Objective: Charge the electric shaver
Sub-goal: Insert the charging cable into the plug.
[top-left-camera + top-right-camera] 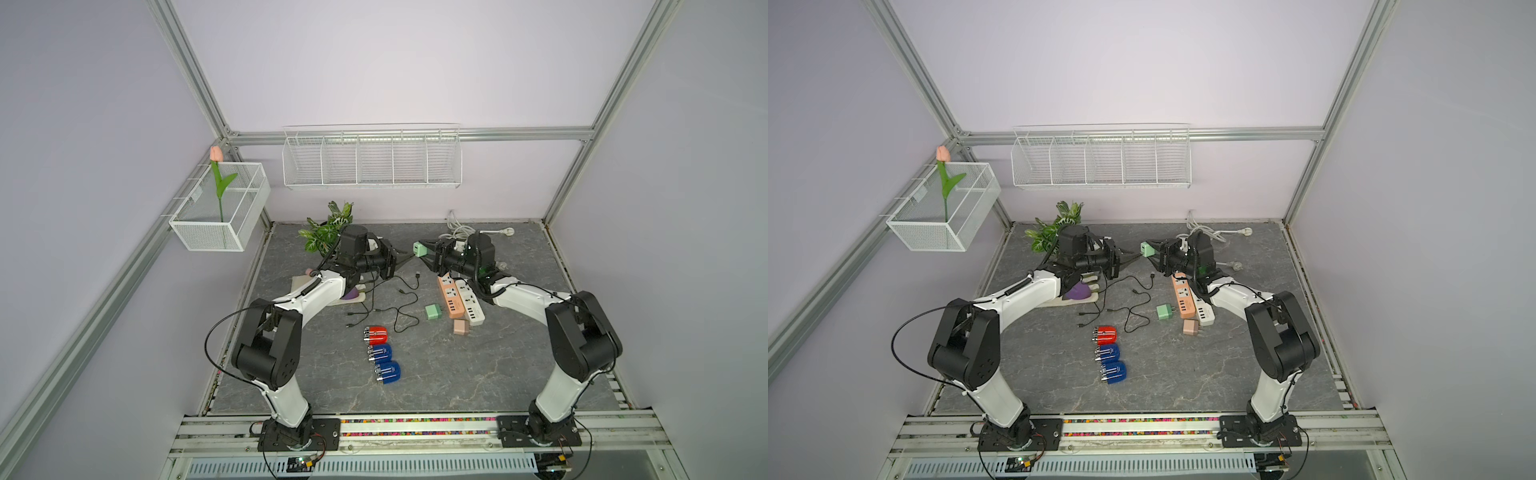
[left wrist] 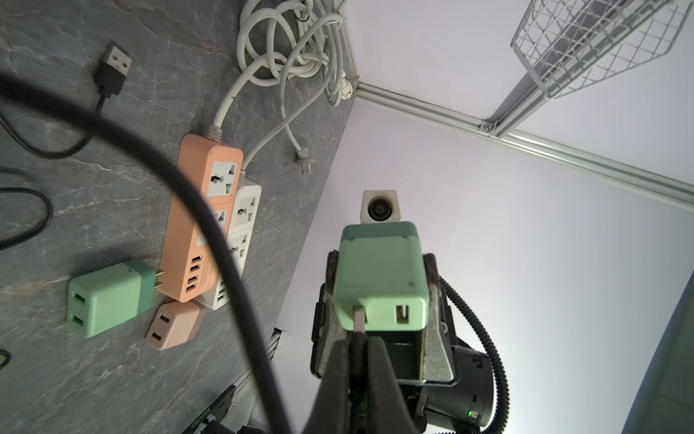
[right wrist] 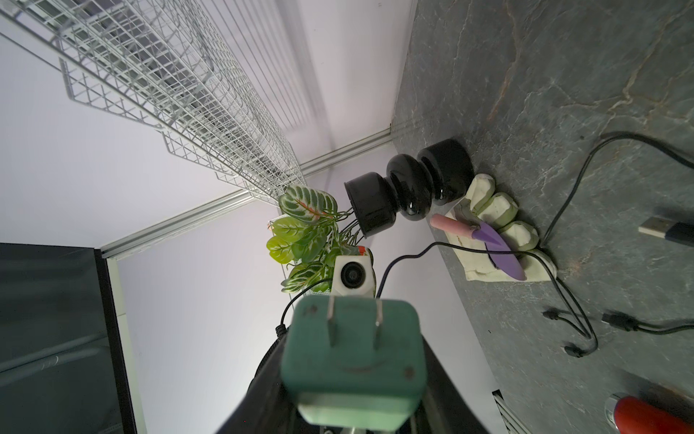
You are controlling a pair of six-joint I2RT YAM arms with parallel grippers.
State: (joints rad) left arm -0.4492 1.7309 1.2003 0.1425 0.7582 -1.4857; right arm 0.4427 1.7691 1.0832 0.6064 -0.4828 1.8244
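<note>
Grip comes first: the left hand point(image 2: 358, 349) is pinched together on the black body of a USB plug point(image 2: 359, 319). The plug's metal tongue is set at the mouth of one port of the green adapter point(image 2: 381, 278), which the right hand point(image 1: 423, 252) clamps by its two sides, prongs pointing back at that arm. Both are raised above the table point(image 1: 498, 374), probably so that port and plug can be lined up face to face with nothing underneath; how deep the tongue sits I cannot tell. Below lie loose black cables point(image 1: 405, 309), one ending in a spare USB plug point(image 2: 114, 65). The red shaver point(image 1: 376, 333) and two blue shavers point(image 1: 382, 352) rest in a row nearer the front, well apart from both hands, none cabled that I can see. Beside the right arm the orange power strip point(image 1: 450, 297) and white power strip point(image 1: 471, 307) lie touching, with a second green adapter point(image 1: 433, 311) and a pink adapter point(image 1: 460, 327) crowding their near ends; white cords point(image 1: 457, 226) heap behind.
</note>
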